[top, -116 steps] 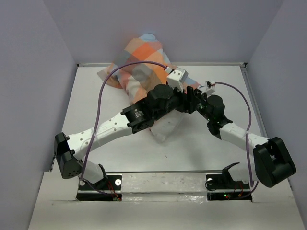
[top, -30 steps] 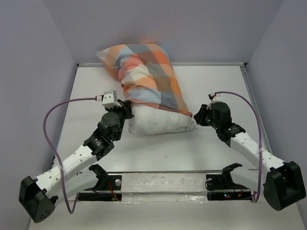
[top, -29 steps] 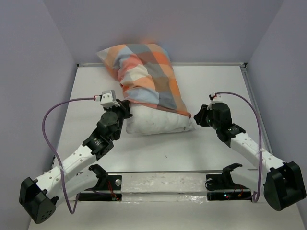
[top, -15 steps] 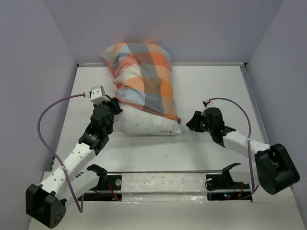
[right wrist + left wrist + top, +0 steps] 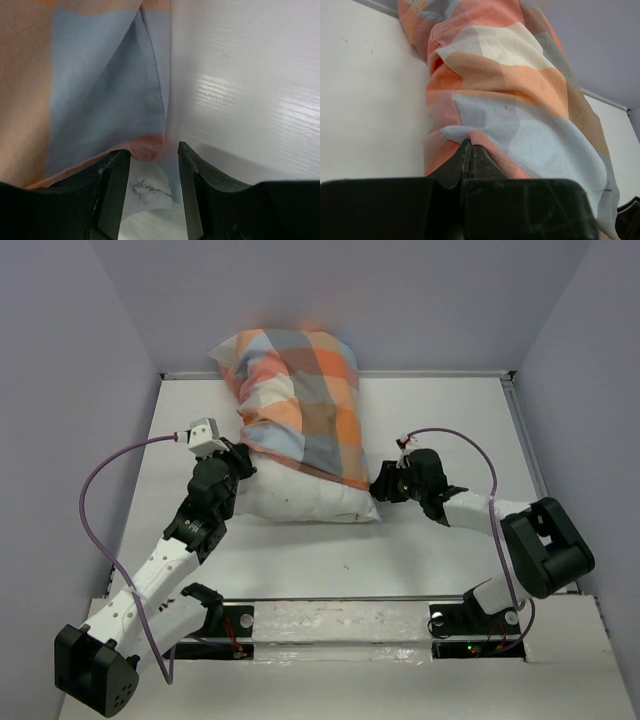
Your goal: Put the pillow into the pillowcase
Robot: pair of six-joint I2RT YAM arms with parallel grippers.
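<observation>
A white table (image 5: 440, 430) lay under both grippers, and its surface showed a fine grain and a few small dark specks. Beyond the left gripper (image 5: 243, 462) and the right gripper (image 5: 380, 488), a low pale rim (image 5: 430, 374) closed the far edge. A plain lilac-grey back wall (image 5: 420, 300) stood behind it. Two side walls (image 5: 60, 440) of the same colour rose outward of each gripper. Close beside the right gripper, soft light made a bright sheen (image 5: 235, 95) on the table. Behind both grippers, a shiny strip (image 5: 340, 618) ran along the near edge.
</observation>
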